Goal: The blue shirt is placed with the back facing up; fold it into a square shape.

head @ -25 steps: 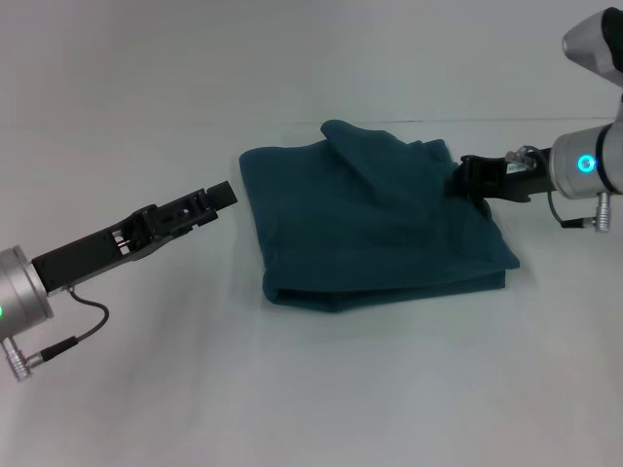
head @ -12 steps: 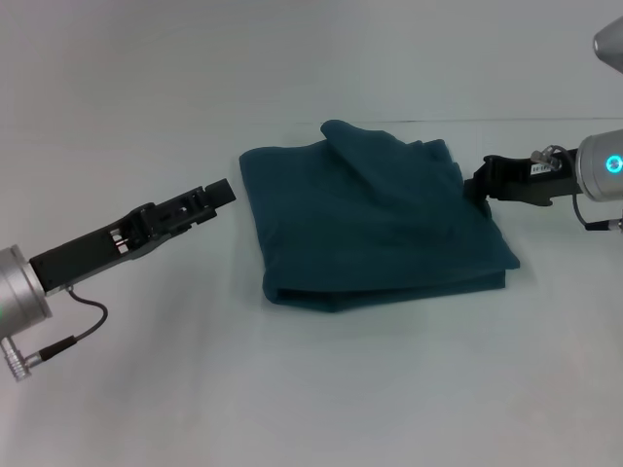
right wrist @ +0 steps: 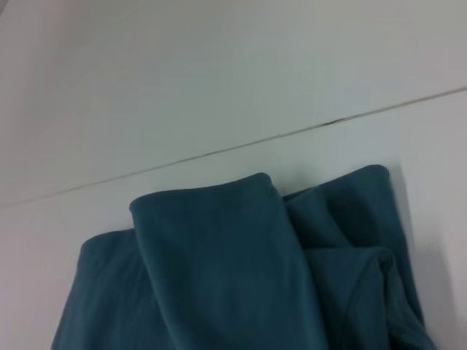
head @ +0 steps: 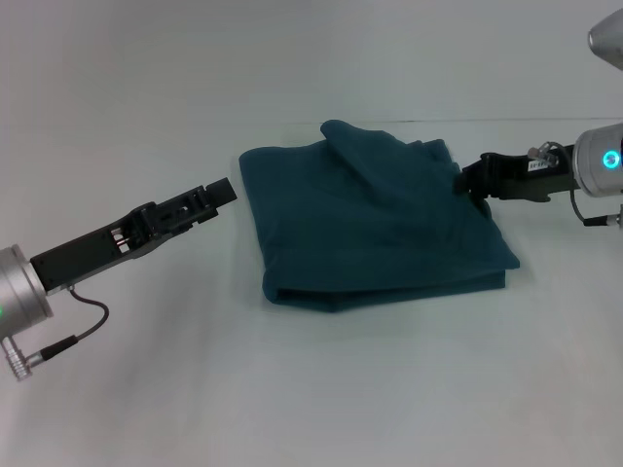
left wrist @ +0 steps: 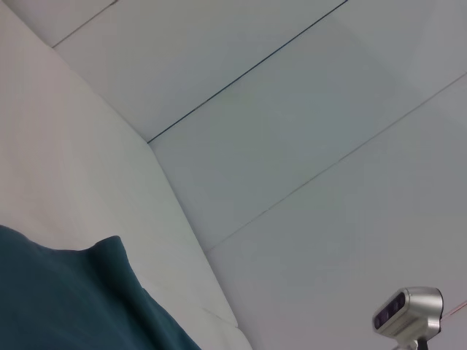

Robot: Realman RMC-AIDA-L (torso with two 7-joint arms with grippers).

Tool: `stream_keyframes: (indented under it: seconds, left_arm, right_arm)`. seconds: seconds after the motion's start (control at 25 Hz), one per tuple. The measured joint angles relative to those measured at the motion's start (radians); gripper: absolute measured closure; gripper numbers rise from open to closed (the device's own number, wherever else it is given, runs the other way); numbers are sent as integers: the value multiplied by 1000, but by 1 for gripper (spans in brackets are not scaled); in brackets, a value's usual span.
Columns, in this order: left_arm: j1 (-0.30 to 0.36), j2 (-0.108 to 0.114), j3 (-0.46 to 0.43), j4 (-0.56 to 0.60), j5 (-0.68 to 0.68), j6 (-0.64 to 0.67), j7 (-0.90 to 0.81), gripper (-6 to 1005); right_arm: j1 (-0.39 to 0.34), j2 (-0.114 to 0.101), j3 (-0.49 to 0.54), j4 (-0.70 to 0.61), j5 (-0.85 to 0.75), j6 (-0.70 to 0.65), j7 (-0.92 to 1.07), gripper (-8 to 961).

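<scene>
The blue shirt (head: 380,229) lies in the middle of the table as a folded, roughly square bundle, with a raised fold at its far edge. My left gripper (head: 222,194) hovers just off the shirt's left edge, apart from the cloth. At the far right corner, my right gripper (head: 465,179) sits at the shirt's edge. A corner of the shirt (left wrist: 66,299) appears in the left wrist view. The right wrist view looks down on the shirt's (right wrist: 219,277) far edge with its overlapping folds.
The white table (head: 311,389) stretches all around the shirt, and a pale wall rises behind it. A thin cable (head: 83,326) hangs under my left arm. The right arm's wrist camera (left wrist: 408,310) shows in the left wrist view.
My right gripper drew back to the right off the shirt, then returned slightly leftward to its edge. The shirt and my left arm have not moved.
</scene>
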Motion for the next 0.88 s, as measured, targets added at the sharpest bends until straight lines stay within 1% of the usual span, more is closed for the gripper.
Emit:
stream_keyframes:
  seconds: [0.04, 0.28, 0.4, 0.48, 0.64, 0.88]
  left_arm:
    - [0, 0, 0, 0, 0, 0, 0, 263]
    - [-3, 0, 0, -1, 0, -5, 0, 263]
    - [-3, -2, 0, -1, 0, -7, 0, 263]
    - [-3, -2, 0, -2, 0, -7, 0, 263]
    - [-3, -2, 0, -3, 0, -8, 0, 263]
    - [-3, -2, 0, -4, 0, -8, 0, 264]
  right_arm:
    - [1, 1, -1, 0, -8, 2, 2, 808]
    - [7, 12, 1, 11, -26, 26, 5, 614]
    - [12, 27, -2, 24, -26, 50, 4, 618]
    - [21, 33, -4, 43, -28, 65, 0, 621]
    - [34, 34, -11, 75, -30, 90, 0, 643]
    - [29, 31, -13, 66, -28, 94, 14, 677]
